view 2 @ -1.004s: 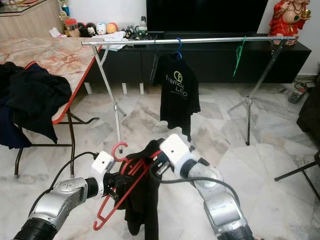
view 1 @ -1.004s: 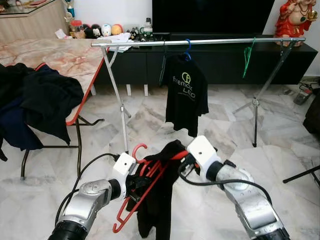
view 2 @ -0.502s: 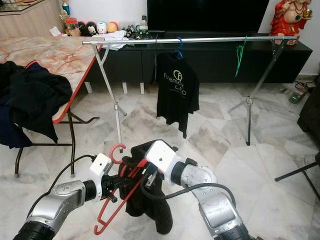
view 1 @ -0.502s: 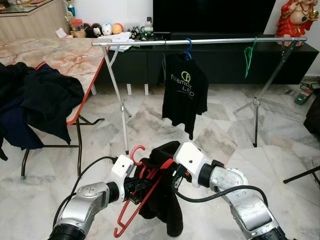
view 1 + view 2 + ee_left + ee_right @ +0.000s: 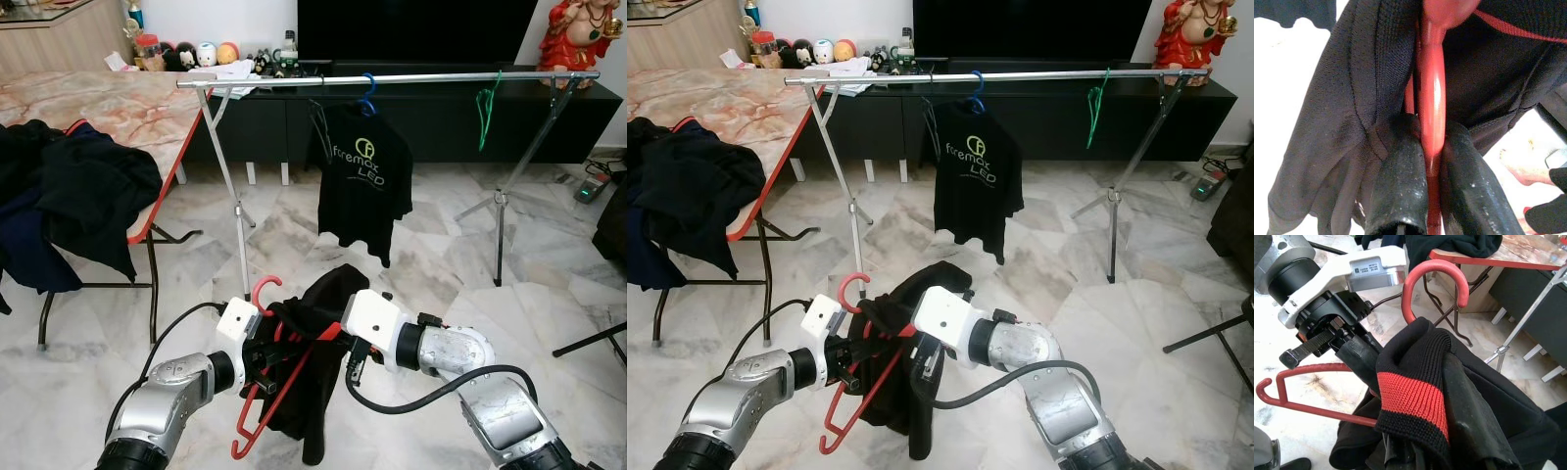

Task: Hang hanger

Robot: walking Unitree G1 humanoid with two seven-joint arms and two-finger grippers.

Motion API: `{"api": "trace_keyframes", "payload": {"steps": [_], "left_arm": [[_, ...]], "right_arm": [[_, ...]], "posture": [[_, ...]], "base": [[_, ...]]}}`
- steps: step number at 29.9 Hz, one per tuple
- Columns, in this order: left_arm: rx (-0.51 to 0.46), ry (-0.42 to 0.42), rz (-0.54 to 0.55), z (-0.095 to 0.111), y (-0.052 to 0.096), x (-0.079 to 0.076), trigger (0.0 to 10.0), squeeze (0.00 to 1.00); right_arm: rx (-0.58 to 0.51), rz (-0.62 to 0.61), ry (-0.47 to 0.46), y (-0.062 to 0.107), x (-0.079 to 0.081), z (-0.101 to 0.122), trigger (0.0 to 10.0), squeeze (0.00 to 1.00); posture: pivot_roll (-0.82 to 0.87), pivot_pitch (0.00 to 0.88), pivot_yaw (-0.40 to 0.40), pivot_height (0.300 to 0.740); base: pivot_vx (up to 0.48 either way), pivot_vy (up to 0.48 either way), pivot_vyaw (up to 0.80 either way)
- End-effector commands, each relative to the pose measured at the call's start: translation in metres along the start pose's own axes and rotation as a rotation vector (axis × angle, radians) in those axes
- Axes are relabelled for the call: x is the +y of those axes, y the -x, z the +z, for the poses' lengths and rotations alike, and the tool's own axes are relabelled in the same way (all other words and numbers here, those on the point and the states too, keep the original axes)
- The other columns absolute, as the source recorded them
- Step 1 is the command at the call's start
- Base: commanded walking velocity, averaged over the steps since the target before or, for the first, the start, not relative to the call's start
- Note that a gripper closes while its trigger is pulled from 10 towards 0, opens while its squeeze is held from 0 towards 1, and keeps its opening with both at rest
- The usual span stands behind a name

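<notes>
your left gripper [image 5: 1432, 196] has its fingers [image 5: 1400, 191] pinched tight on the red hanger [image 5: 284, 377], held low in front of you with a black garment [image 5: 313, 362] draped over it. your right gripper [image 5: 1420, 431] is buried in the garment's red-banded collar; you cannot tell whether its fingers are open or closed. beyond stands the clothes rail [image 5: 392, 80] with a black t-shirt [image 5: 364, 181], and the table [image 5: 118, 113] carries dark clothes [image 5: 73, 206].
</notes>
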State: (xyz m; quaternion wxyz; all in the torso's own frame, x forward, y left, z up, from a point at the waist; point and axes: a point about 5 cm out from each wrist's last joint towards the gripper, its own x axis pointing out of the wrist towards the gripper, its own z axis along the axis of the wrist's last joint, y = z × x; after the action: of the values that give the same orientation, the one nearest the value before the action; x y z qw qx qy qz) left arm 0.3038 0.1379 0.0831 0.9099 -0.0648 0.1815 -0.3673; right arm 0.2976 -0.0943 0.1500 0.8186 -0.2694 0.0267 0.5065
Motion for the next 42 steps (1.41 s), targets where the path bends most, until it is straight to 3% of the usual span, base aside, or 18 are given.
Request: {"api": "trace_keyframes", "payload": {"steps": [1,2,3,4,29,31,34,36,39,42], "left_arm": [[-0.069,-0.008,-0.002,0.015,0.000,0.000,10.0,0.00],[-0.074,-0.007,-0.005,0.016,0.000,0.000,10.0,0.00],[-0.076,-0.006,-0.005,0.016,0.000,0.000,10.0,0.00],[-0.078,-0.005,-0.005,0.016,0.000,0.000,10.0,0.00],[-0.126,0.009,0.031,0.020,-0.002,0.002,10.0,0.00],[-0.128,0.010,0.030,0.020,-0.002,0.001,10.0,0.00],[-0.126,0.009,0.026,0.018,-0.002,0.001,10.0,0.00],[-0.122,0.009,0.019,0.017,-0.002,0.000,10.0,0.00],[-0.118,0.006,0.011,0.016,-0.001,-0.001,10.0,0.00],[-0.097,-0.006,0.002,0.012,-0.001,-0.001,10.0,0.00]], "right_arm": [[0.002,0.007,-0.004,0.001,0.001,0.000,10.0,0.12],[0.003,0.008,-0.006,0.001,0.002,0.000,10.0,0.64],[0.003,0.008,-0.007,0.001,0.002,0.000,10.0,0.85],[0.005,0.008,-0.007,0.001,0.002,-0.001,10.0,0.89],[0.125,0.062,-0.004,0.018,0.017,-0.019,10.0,0.91],[0.127,0.057,-0.001,0.020,0.016,-0.018,10.0,0.99],[0.116,0.045,-0.006,0.023,0.013,-0.015,10.0,1.00],[0.084,0.019,-0.017,0.027,0.008,-0.010,10.0,1.00],[0.006,-0.106,-0.026,0.035,-0.012,0.000,10.0,1.00],[-0.087,-0.418,-0.064,0.049,-0.058,0.014,10.0,1.00]], "posture": [[0.04,0.111,0.026,0.740],[0.04,0.111,0.026,0.740],[0.04,0.111,0.026,0.740],[0.04,0.111,0.026,0.740],[0.04,0.097,0.011,0.740],[0.04,0.099,0.011,0.740],[0.04,0.099,0.011,0.740],[0.03,0.103,0.009,0.740],[0.03,0.103,0.009,0.740],[0.02,0.109,0.009,0.740]], "base": [[0.000,0.000,0.00],[0.000,0.000,0.00],[0.000,0.000,0.00],[0.000,0.000,0.00],[0.000,0.000,0.00],[0.000,0.000,0.00],[0.000,0.000,0.00],[0.000,0.000,0.00],[0.000,0.000,0.00],[0.000,0.000,0.00]]}}
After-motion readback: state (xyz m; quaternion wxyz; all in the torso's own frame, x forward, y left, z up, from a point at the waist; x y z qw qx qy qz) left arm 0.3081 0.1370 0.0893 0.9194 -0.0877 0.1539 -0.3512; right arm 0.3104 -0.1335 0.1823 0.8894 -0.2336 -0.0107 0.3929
